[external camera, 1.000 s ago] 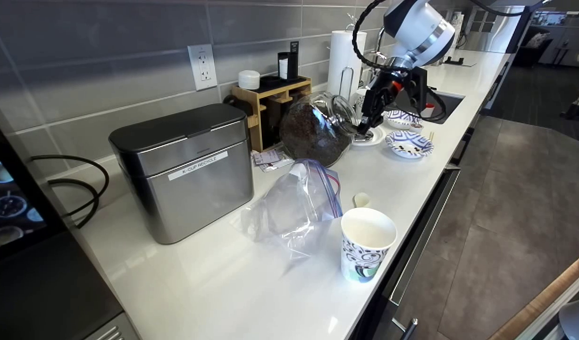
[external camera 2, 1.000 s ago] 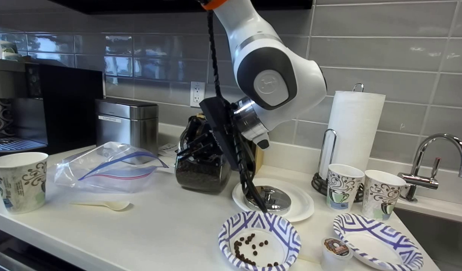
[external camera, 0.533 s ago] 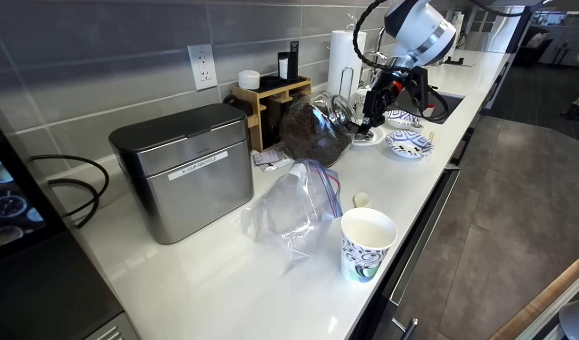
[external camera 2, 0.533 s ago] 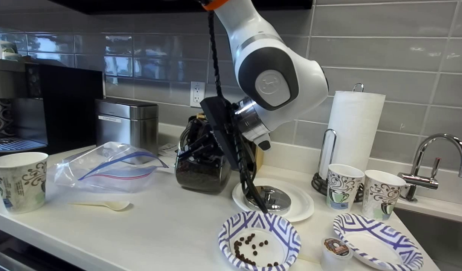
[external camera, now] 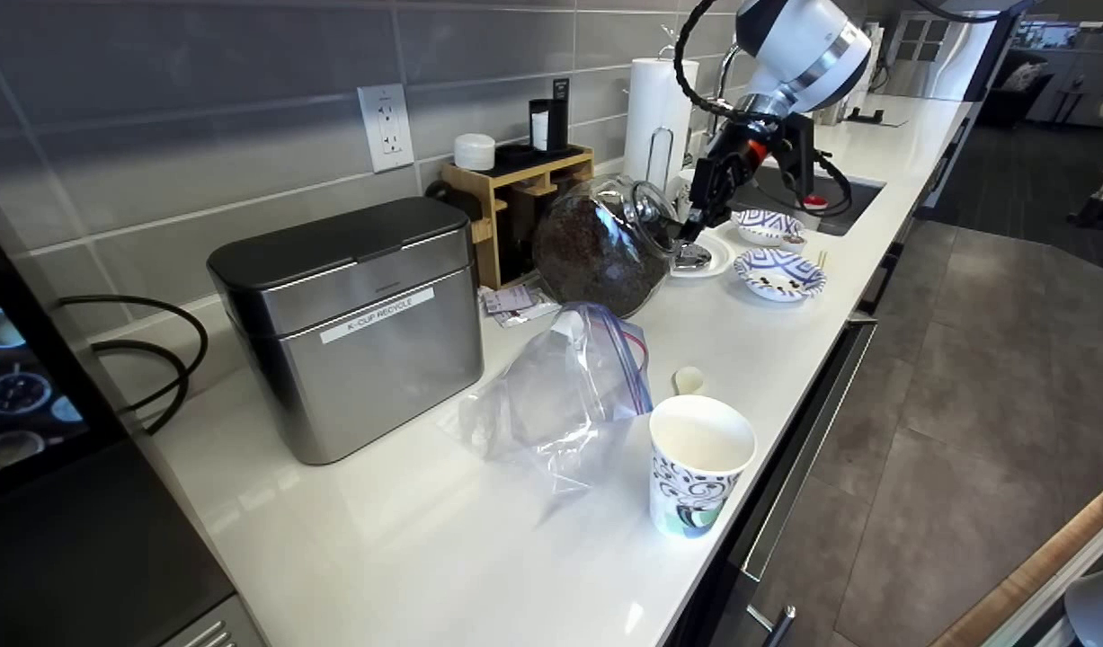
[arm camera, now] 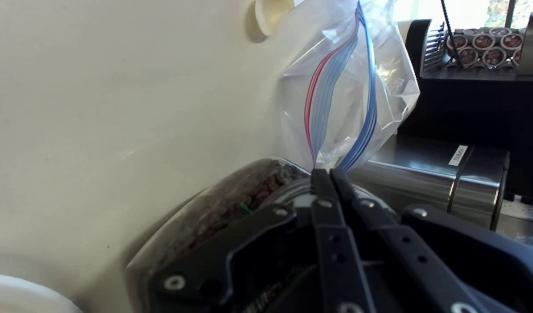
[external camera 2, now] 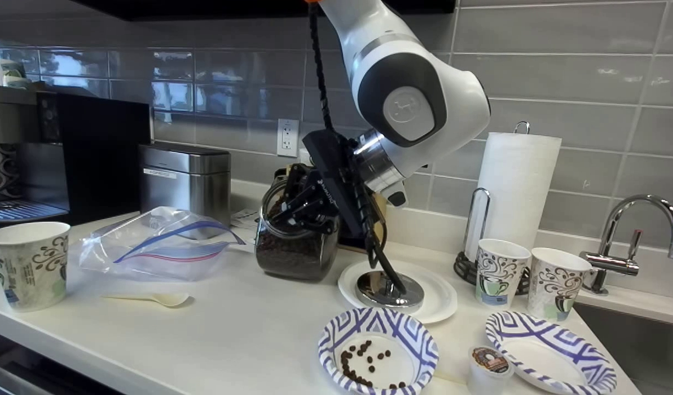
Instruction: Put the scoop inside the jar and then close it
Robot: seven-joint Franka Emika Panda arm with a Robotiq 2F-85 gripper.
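The glass jar (external camera 2: 292, 258) of dark beans stands tilted on the counter with its mouth open, in both exterior views (external camera: 596, 261). Its side shows below my fingers in the wrist view (arm camera: 205, 217). My gripper (arm camera: 326, 170) is shut, with only a thin gap and nothing seen between the fingertips. It hangs close in front of the jar's mouth (external camera 2: 293, 221); contact cannot be told. The shiny lid (external camera 2: 372, 293) lies on a white plate (external camera 2: 445, 299) beside the jar. A cream plastic spoon (external camera 2: 174, 299) lies on the counter. No scoop shows clearly; the jar's inside is partly hidden.
A clear zip bag (external camera 2: 160, 247) and a paper cup (external camera 2: 32, 269) stand left of the jar. A bowl with beans (external camera 2: 332, 345), a coffee pod (external camera 2: 490, 365), more cups (external camera 2: 501, 274) and a paper roll (external camera 2: 517, 192) are right. A steel bin (external camera: 385, 350) stands by the wall.
My gripper has moved only a little to the right and up, so more of the jar's mouth ring shows. The jar, lid and spoon stay in place.
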